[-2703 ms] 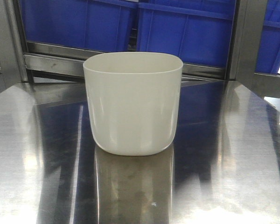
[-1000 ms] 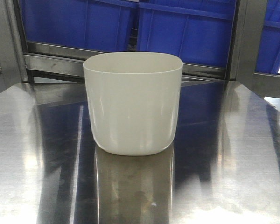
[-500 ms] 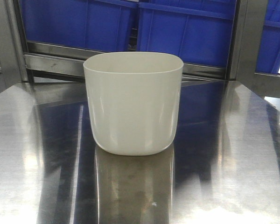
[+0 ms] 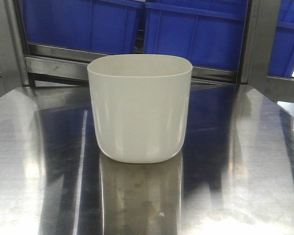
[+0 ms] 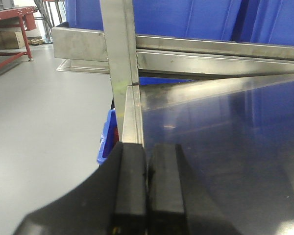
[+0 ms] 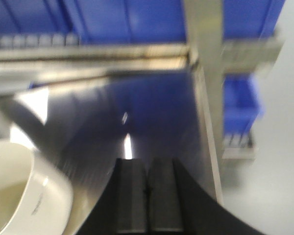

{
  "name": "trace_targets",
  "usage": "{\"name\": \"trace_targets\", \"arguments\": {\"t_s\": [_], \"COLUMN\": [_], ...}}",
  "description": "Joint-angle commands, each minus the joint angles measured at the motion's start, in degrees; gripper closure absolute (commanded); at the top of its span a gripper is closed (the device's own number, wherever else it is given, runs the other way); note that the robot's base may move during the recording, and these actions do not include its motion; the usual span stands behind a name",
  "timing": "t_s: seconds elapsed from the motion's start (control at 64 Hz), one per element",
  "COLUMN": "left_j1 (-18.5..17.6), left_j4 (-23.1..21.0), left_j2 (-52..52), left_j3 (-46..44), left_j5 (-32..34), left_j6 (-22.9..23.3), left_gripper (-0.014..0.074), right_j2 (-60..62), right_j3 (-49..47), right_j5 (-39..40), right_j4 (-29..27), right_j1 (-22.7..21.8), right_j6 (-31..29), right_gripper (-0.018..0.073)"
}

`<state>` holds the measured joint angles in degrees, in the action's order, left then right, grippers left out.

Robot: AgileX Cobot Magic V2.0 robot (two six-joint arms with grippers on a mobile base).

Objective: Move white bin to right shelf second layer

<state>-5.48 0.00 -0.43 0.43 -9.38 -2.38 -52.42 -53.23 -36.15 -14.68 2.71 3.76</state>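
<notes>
white bin [image 4: 139, 110] not moved; only glare on steel table [image 4: 245, 191] flickers faintly.

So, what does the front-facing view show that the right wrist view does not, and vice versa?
Only the front-facing view shows the whole cream-white glossy plastic bin from the side, upright on the shiny steel table top, no gripper in sight. Only the right wrist view shows the black right gripper, jaws shut together, the bin's inside, and the grey floor past the table's edge. Both show the bin, the table top and blue plastic crates behind.
</notes>
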Motion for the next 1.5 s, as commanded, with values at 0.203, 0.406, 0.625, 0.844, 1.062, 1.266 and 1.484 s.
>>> {"name": "trace_targets", "arguments": {"t_s": [0.203, 0.406, 0.625, 0.844, 1.062, 1.266, 1.484], "left_j1": [-0.3, -0.3, -0.3, -0.3, -0.3, -0.3, -0.3], "left_j4": [0.0, 0.0, 0.0, 0.0, 0.0, 0.0, 0.0], "left_j2": [-0.8, -0.8, -0.8, -0.8, -0.8, -0.8, -0.8], "left_j3": [2.1, 2.1, 2.1, 2.1, 2.1, 2.1, 2.1], "left_j5": [4.9, 4.9, 4.9, 4.9, 4.9, 4.9, 4.9], "left_j6": [0.2, 0.2, 0.2, 0.2, 0.2, 0.2, 0.2], "left_gripper": [0.0512, 0.0512, 0.0512, 0.0512, 0.0512, 0.0512, 0.0512], "right_j2": [-14.4, -21.0, -28.4, -35.3, -39.8, -43.1, -45.9], "right_j3": [-12.0, -17.3, -24.4, -30.0, -30.7, -30.7, -30.7], "right_j5": [-9.1, -9.4, -12.7, -15.6, -16.3, -16.5, -16.7], "right_j4": [-3.8, -3.8, -3.8, -3.8, -3.6, -2.2, -2.2], "right_j1": [7.6, 15.2, 20.3, 22.4, 23.0, 23.0, 23.0], "right_j6": [-1.1, -1.1, -1.1, -1.1, -1.1, -1.1, -1.1], "right_gripper": [0.0015, 0.0041, 0.0041, 0.0041, 0.0041, 0.0041, 0.0041]}}
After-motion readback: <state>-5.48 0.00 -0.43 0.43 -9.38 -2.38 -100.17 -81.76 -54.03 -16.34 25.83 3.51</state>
